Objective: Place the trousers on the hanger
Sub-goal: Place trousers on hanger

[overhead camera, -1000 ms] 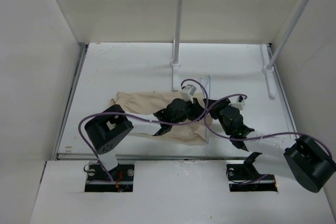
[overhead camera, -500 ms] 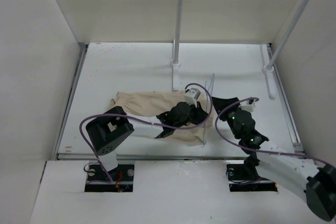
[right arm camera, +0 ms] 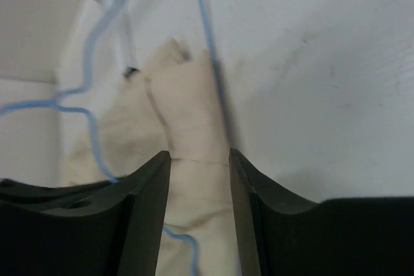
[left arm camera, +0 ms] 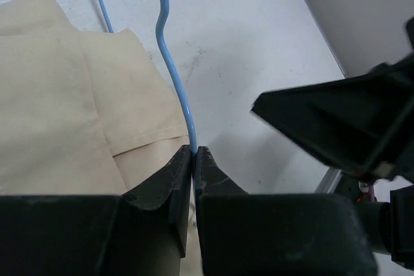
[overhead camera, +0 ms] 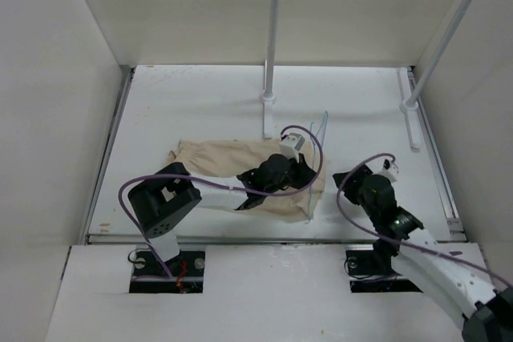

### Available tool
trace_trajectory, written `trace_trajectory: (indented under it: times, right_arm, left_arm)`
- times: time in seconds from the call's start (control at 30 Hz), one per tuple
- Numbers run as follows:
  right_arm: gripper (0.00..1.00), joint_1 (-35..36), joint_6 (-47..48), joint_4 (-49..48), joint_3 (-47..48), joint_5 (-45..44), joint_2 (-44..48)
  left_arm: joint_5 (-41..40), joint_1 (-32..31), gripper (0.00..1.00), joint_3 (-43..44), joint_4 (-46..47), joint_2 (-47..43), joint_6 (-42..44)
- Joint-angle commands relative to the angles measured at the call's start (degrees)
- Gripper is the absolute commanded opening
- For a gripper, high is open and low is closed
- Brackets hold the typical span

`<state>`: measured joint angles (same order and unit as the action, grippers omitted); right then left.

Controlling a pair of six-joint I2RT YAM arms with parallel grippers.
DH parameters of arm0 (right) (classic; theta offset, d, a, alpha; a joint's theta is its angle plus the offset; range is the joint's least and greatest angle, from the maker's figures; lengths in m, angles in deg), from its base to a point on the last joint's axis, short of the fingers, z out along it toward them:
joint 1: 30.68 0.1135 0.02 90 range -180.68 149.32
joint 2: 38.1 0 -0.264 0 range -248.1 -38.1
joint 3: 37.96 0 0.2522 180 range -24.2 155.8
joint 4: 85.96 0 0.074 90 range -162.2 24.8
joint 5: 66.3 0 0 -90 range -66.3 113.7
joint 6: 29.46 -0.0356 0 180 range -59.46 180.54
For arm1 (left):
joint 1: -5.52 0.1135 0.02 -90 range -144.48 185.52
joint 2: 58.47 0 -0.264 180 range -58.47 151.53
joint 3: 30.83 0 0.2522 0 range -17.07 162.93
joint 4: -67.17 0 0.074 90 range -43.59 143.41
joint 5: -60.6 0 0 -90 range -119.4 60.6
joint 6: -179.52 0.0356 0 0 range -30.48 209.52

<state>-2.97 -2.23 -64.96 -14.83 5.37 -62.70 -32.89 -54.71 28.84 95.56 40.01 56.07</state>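
Left gripper (overhead camera: 298, 171), seen from above, sits over the right end of the trousers (overhead camera: 212, 158), which lie flat on the table (overhead camera: 184, 94). The hanger (overhead camera: 310, 198) runs along that end, and our right gripper (overhead camera: 355, 177) is apart to the trousers' right.

At the left wrist, we see the jaws clenched on the hanger's blue wire, just off the trousers' edge.

At the right wrist, our fingers (right arm camera: 152, 179) stand parted, grasping nothing, with the trousers beyond them.
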Motion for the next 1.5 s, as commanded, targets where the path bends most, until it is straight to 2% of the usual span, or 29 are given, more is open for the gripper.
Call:
trace_trajectory:
  times: [0.0, 0.13, 0.2, 0.33, 0.47, 0.63, 0.77, 0.97, 1.1, 1.27, 1.3, 1.4, 1.47]
  right_arm:
    - [0.54, 1.77, 7.38, -0.55, 5.82, 5.58, -12.70]
    - [0.61, 8.62, 8.01, -6.79, 10.05, 1.46, -22.49]
    - [0.64, 9.78, 7.83, -7.59, 11.20, 1.45, -25.92]
    - [0.58, 10.22, 6.60, -12.42, 10.94, 3.20, -32.16]
    - [0.56, 10.66, 4.41, -15.59, 10.50, 3.83, -37.18]
    - [0.63, 11.54, 4.58, -14.89, 11.37, 2.07, -38.07]
    - [0.63, 11.89, 4.75, -11.30, 11.99, -0.83, -37.46]
    - [0.64, 16.11, 4.14, -4.53, 12.26, -8.12, -34.20]
    - [0.64, 16.20, 4.05, -5.92, 12.17, -5.76, -36.12]
    - [0.56, 15.41, 2.21, -14.53, 10.85, -2.07, -42.19]
    - [0.51, 15.06, 1.94, -16.11, 10.76, -1.63, -42.98]
    - [0.22, 14.79, 1.50, -20.94, 10.06, -3.81, -42.38]
    - [0.12, 14.79, 2.20, -22.01, 10.15, -5.31, -39.49]
  left_arm:
    - [-0.56, 0.51, 0.00, 0.23, 0.83, -3.73, 1.20]
    - [-0.64, 0.68, 0.00, -0.21, 0.39, -4.61, 1.28]
    - [-0.56, 0.94, 0.00, -0.38, 0.56, -4.61, 1.20]
    - [-0.21, 1.47, 0.00, -0.65, 0.56, -4.61, 1.20]
    - [-0.21, 2.00, 0.00, -1.35, 0.83, -5.22, 1.11]
    - [0.06, 2.44, 0.00, -1.70, 0.83, -5.49, 1.02]
    - [0.23, 2.70, 0.00, -1.79, 0.48, -5.40, 1.02]
    - [0.67, 2.97, 0.00, -1.97, 0.48, -5.14, 1.02]
    - [0.85, 2.97, 0.00, -1.70, 0.48, -4.87, 0.93]
    - [0.85, 3.14, 0.00, -1.96, 0.48, -5.40, 0.84]
    - [0.85, 3.14, 0.00, -2.05, 0.48, -5.57, 0.84]
    - [0.85, 3.06, 0.00, -2.23, 0.39, -5.75, 0.76]
    - [0.68, 3.14, 0.00, -2.58, 0.13, -5.93, 0.76]
